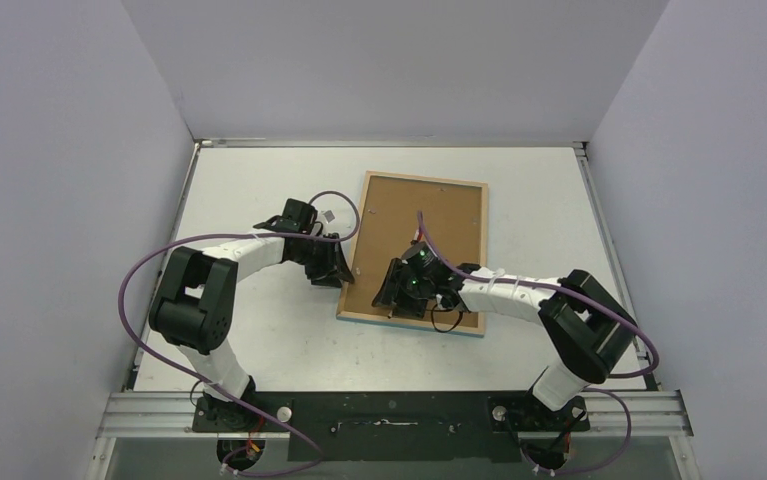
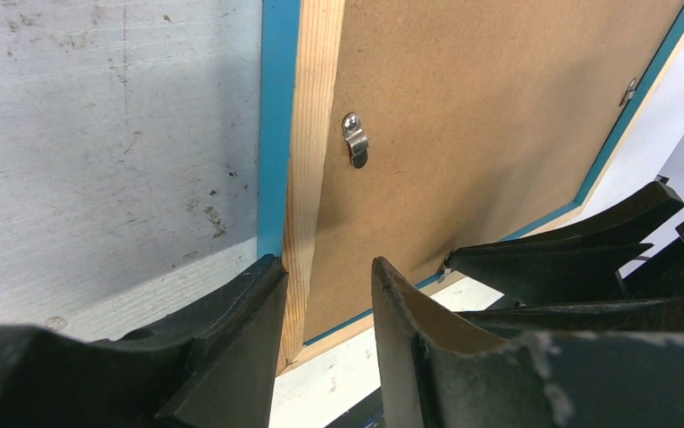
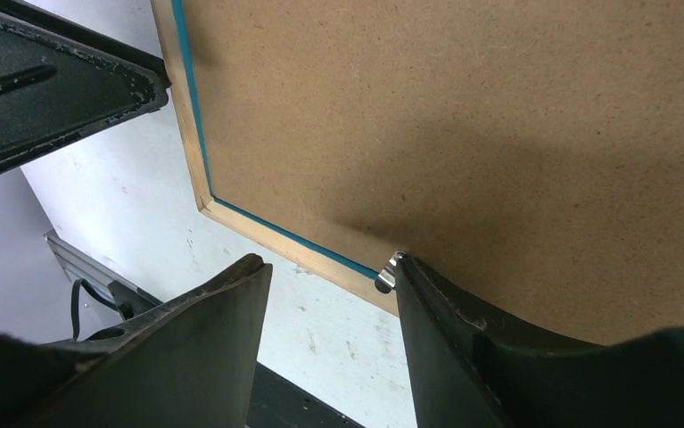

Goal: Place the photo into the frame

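The frame [image 1: 429,180] lies face down on the table, its wooden back edges and turquoise lip [image 2: 316,134] showing around the brown backing board [image 1: 429,215]. The photo is hidden. My left gripper [image 1: 339,272] sits at the frame's left side near the near-left corner. It is open [image 2: 325,267], one finger outside the wooden rail and the other over the backing board. My right gripper [image 1: 396,295] hovers over the frame's near edge [image 3: 258,230]. It is open [image 3: 329,267], and its right fingertip touches a small metal clip [image 3: 386,276].
Another metal clip [image 2: 354,140] sits on the backing by the left rail. Both grippers work close together at the near-left corner; the right one's fingers [image 2: 570,250] show in the left wrist view. Grey walls enclose the white table [image 1: 259,340].
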Motion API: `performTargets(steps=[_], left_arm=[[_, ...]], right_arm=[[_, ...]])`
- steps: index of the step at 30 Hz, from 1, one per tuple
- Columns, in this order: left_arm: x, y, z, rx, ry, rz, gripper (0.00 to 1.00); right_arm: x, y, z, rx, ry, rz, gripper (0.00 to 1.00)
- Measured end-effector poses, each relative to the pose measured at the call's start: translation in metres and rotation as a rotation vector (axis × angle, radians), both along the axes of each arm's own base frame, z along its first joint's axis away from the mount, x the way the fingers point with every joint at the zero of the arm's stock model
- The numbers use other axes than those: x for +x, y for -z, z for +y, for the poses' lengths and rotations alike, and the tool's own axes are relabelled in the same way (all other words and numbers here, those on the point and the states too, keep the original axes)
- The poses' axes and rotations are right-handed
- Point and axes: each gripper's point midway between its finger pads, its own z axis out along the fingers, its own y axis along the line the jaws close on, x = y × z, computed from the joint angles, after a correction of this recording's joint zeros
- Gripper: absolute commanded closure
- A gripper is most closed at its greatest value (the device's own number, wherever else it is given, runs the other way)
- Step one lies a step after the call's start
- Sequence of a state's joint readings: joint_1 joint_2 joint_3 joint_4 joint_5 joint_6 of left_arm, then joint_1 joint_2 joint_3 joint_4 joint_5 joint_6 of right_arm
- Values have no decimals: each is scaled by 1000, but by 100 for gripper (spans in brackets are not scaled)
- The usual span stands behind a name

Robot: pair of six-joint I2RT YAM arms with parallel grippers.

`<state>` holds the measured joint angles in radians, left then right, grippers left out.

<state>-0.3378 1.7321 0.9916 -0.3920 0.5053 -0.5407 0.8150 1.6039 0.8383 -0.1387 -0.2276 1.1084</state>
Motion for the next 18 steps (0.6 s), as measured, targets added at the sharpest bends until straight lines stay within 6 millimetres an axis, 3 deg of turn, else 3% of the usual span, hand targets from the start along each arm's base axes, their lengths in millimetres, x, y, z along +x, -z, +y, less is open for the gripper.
performTargets(steps=[18], left_arm=[[-2,3,1,3,-4,7,67]], right_arm=[[-9,-2,-7,-65,-36,18,42]])
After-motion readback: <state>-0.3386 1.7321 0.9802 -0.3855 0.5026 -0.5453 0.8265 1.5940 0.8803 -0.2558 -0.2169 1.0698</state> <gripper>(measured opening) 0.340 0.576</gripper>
